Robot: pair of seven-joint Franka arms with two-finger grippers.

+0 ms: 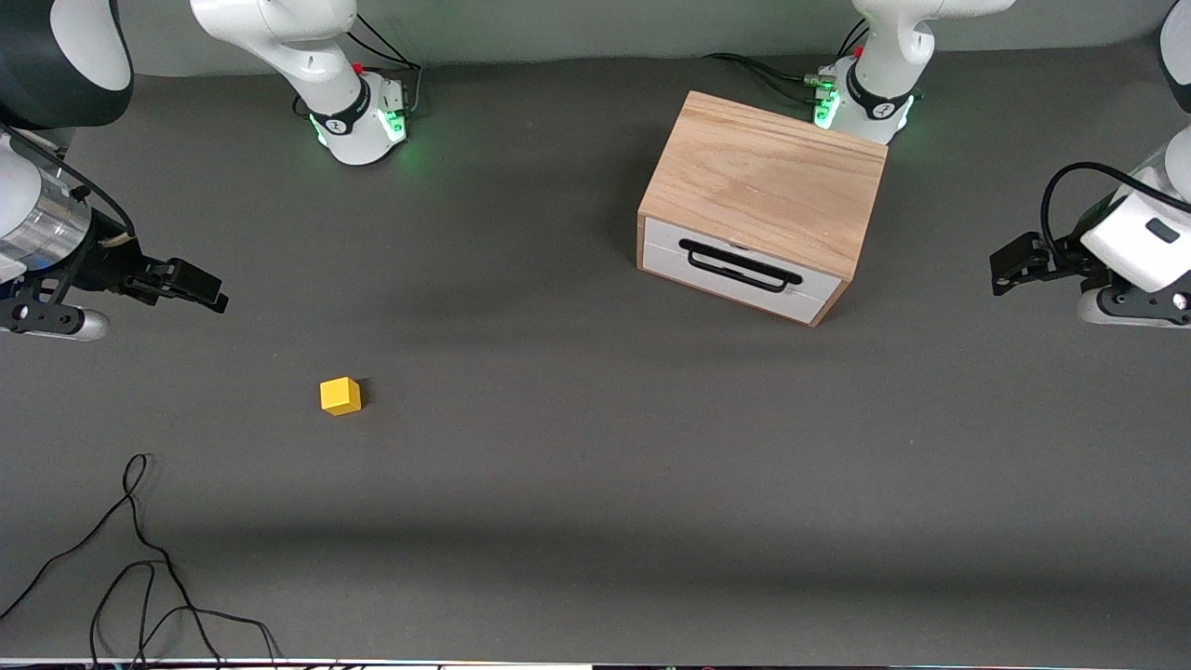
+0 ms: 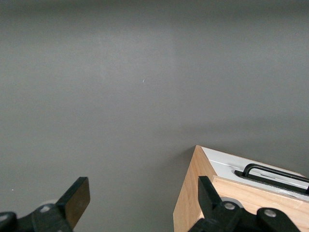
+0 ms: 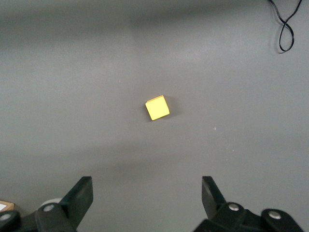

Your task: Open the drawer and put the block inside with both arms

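Observation:
The light-wood box [image 1: 763, 177] stands near the left arm's base. Its drawer [image 1: 735, 270] is shut, white front and black wire handle [image 1: 740, 265] facing the front camera. The yellow block [image 1: 341, 395] lies on the table toward the right arm's end. My left gripper [image 1: 1007, 268] is open and empty, in the air beside the box at the left arm's end; its wrist view [image 2: 143, 195] shows the box's corner [image 2: 190, 203] and the handle [image 2: 270, 173]. My right gripper [image 1: 207, 290] is open and empty above the table; its wrist view [image 3: 147, 195] shows the block [image 3: 158, 107] apart from the fingers.
A loose black cable [image 1: 140, 558] lies on the grey table near the front camera at the right arm's end, and it also shows in the right wrist view [image 3: 286, 29]. The two arm bases [image 1: 363, 121] stand along the table's edge farthest from the front camera.

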